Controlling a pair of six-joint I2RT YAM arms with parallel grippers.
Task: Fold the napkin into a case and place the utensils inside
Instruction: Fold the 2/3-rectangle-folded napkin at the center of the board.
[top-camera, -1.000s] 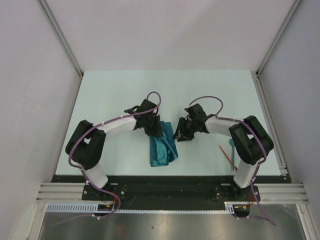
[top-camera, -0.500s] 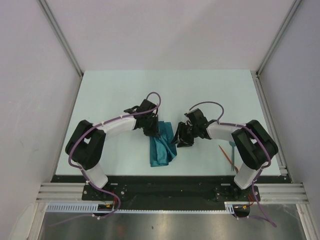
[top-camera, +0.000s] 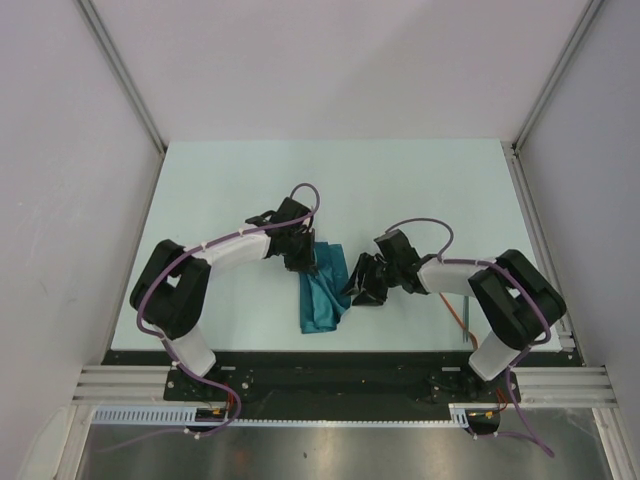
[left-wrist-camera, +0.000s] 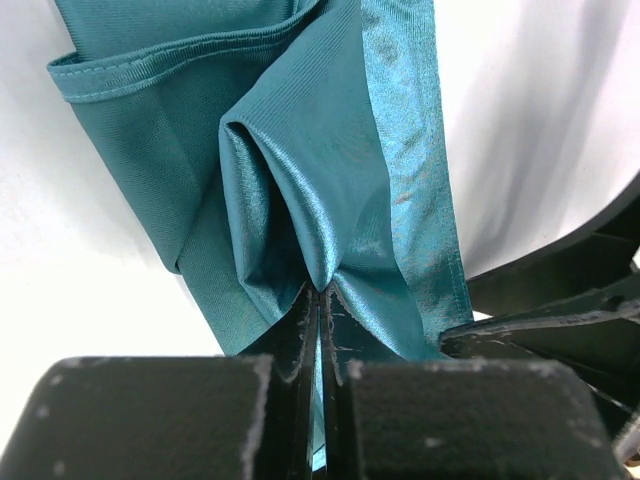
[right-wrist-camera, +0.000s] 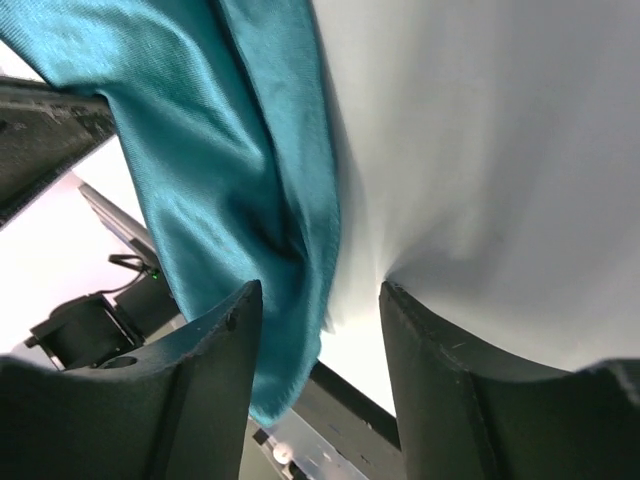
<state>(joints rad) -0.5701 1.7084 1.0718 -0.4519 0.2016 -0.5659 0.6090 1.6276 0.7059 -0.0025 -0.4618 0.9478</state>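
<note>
Plainly the job is at an early stage. Nearest the bases, in the lower right of the top view, two utensils lie on the table (top-camera: 400, 180), partly hidden under the right arm and well apart from the cloth, so nothing has been loaded. Just left of centre the napkin (top-camera: 322, 292) lies as a rumpled, loosely doubled strip with uneven edges, not yet folded flat and narrow. The right gripper (top-camera: 365, 285) stands at its right edge with fingers spread; in the wrist view the hem runs between them, ungrasped. Farther up, the left gripper (top-camera: 300, 258) is clenched on a pinch of the fabric's far end. The folding remains to be finished, then the loading, I judge.
</note>
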